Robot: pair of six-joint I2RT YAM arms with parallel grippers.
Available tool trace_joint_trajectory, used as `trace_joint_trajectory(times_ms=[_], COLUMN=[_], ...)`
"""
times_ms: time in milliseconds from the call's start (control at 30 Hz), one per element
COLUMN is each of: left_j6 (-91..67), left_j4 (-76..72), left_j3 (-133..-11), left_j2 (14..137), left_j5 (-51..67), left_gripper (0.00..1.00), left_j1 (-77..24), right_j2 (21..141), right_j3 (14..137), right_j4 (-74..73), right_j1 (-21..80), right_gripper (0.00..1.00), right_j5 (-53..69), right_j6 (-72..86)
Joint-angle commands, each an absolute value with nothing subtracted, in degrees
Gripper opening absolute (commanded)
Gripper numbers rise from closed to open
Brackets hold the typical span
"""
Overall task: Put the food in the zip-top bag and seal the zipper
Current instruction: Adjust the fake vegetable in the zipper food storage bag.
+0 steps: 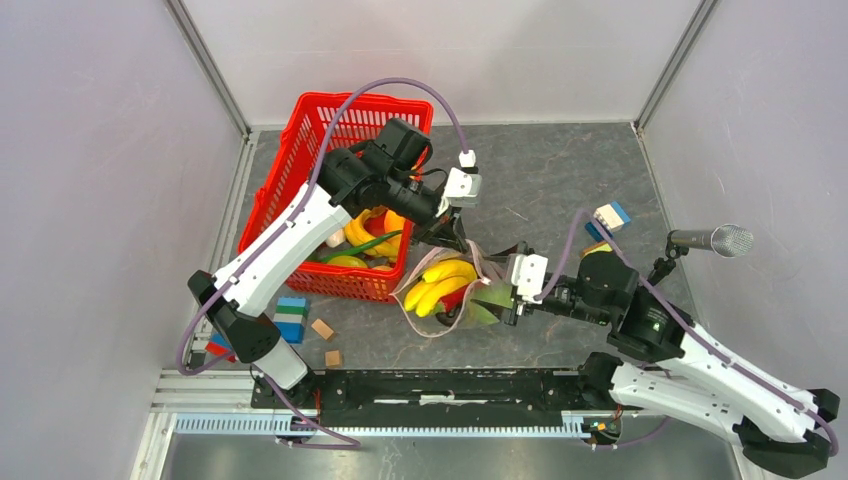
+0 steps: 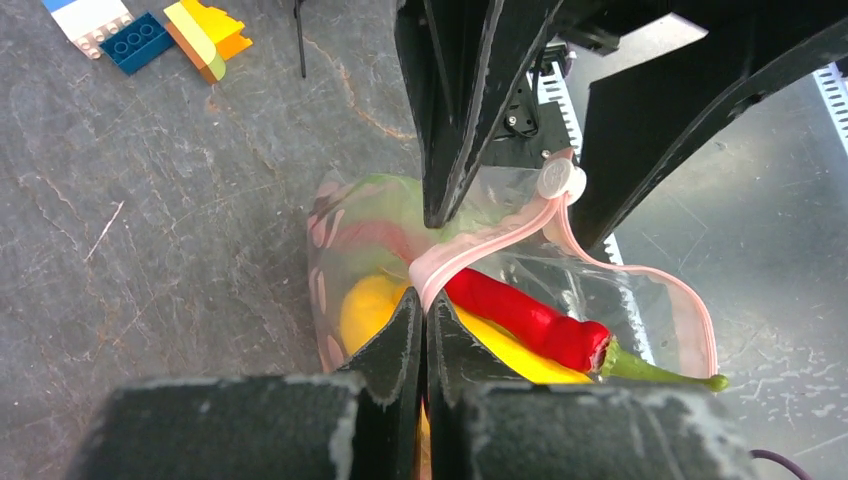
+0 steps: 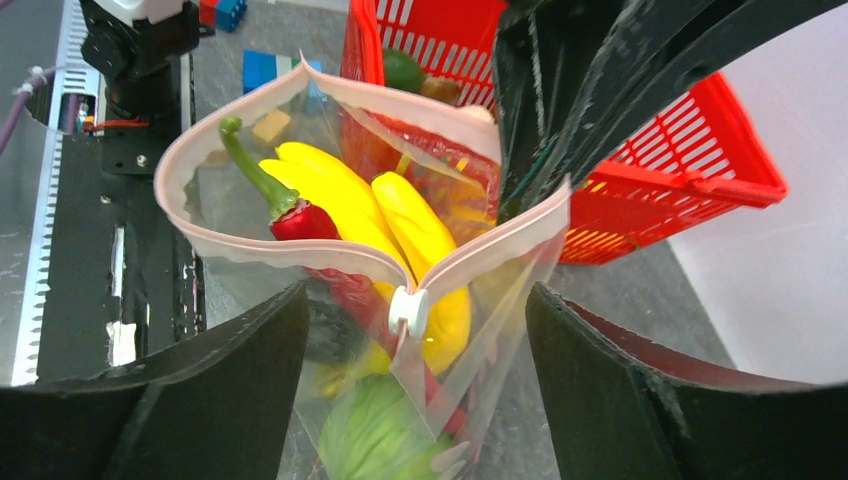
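From above, the left gripper [image 1: 461, 240] is reaching over the red basket [image 1: 300, 140] and clamping down on the top edge of the zip-top bag [image 1: 470, 312]. The bag is lying just under its fingertips with yellow bananas [image 1: 440, 283] showing inside. The right gripper [image 1: 508, 295] is facing the bag's other side, though from up here I cannot quite make out how its jaws are standing. Looking along the left wrist, its jaws are pinching tight on the pink zipper [image 2: 480, 250], with a red chili [image 2: 520, 315] lying just beyond them inside the bag and the white slider [image 2: 560, 180] sitting at the far end, between the other arm's fingers. Looking along the right wrist, its jaws are gaping wide, gripping nothing, with the bag's open mouth, the slider and a green ball [image 3: 375, 440] sitting between them.
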State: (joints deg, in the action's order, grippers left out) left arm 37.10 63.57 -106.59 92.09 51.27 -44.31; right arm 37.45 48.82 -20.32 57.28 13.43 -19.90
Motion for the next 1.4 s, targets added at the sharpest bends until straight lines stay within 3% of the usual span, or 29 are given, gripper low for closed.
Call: trace_joint_trajectory(times_ms=[0, 233, 333, 600, 667, 733, 767, 833, 1000, 1267, 1367], left_j6=[35.1, 34.7, 34.4, 30.8, 26.9, 22.3, 19.3, 15.5, 11.9, 10.6, 8.6], left_j4=[58.7, 57.8, 56.6, 52.2, 48.2, 43.9, 41.5, 39.3, 34.5, 45.7, 49.1], left_j3=[-107.8, -106.7, -105.7, -102.3, -100.1, -97.4, -95.9, -94.5, -88.9, -89.3, -86.9], left_j2=[90.5, 90.0, 89.5, 87.7, 86.5, 84.9, 83.9, 81.8, 73.4, 66.8, 66.3], left_j5=[53.8, 53.6, 53.7, 50.4, 45.3, 40.0, 36.8, 32.3, 26.5, 24.3, 23.4], left_gripper=[0.02, 0.02, 0.02, 0.04, 0.31, 0.73, 0.87, 0.92, 0.94, 0.76, 0.76], left_j1=[-44.1, -44.0, -43.9, -43.0, -42.7, -41.8, -41.4, -40.8, -40.4, -40.6, -40.8], right_j2=[36.9, 36.8, 36.2, 33.4, 32.4, 31.3, 30.7, 30.1, 29.1, 31.7, 31.9], right_j3=[46.7, 44.0, 42.4, 39.1, 38.4, 37.1, 36.3, 35.1, 32.0, 33.0, 33.3], right_j4=[-14.0, -10.8, -8.6, -3.8, -2.5, -0.9, -0.5, 1.7, 5.9, 5.5, 5.7], right_j1=[57.5, 57.5, 57.4, 57.5, 57.4, 57.5, 57.5, 57.5, 57.5, 57.4, 57.5], right_gripper=[0.73, 0.53, 0.29, 0.00, 0.00, 0.00, 0.00, 0.00, 0.00, 0.00, 0.00], right_j5=[11.9, 8.6, 7.8, 1.3, -2.2, -4.0, -4.7, -7.9, -12.2, -13.0, -12.8], right_j6=[-17.4, -16.8, -16.1, -11.8, -9.7, -7.5, -6.1, -3.2, 1.5, 1.7, 1.7])
